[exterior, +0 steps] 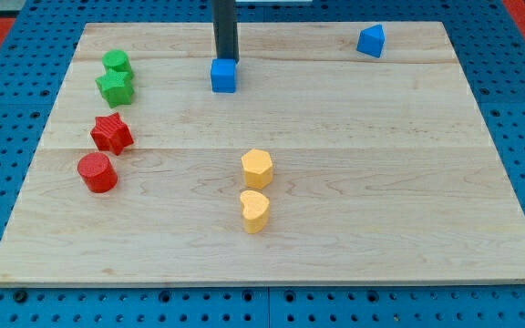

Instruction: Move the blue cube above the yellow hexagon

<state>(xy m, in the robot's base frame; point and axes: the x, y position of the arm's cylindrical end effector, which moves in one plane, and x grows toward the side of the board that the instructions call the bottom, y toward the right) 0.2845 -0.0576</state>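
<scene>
The blue cube (pixel 223 76) sits on the wooden board near the view's top, left of centre. My tip (pixel 226 58) is right behind it, at the cube's top edge, seemingly touching it. The yellow hexagon (pixel 256 168) stands near the board's middle, below and slightly right of the cube, well apart from it.
A yellow heart (pixel 255 210) lies just below the hexagon. A blue triangular block (pixel 370 41) is at the top right. At the left are a green cylinder (pixel 116 63), a green star (pixel 115 87), a red star (pixel 111 133) and a red cylinder (pixel 97 172). The board's edge (pixel 272 282) borders blue pegboard.
</scene>
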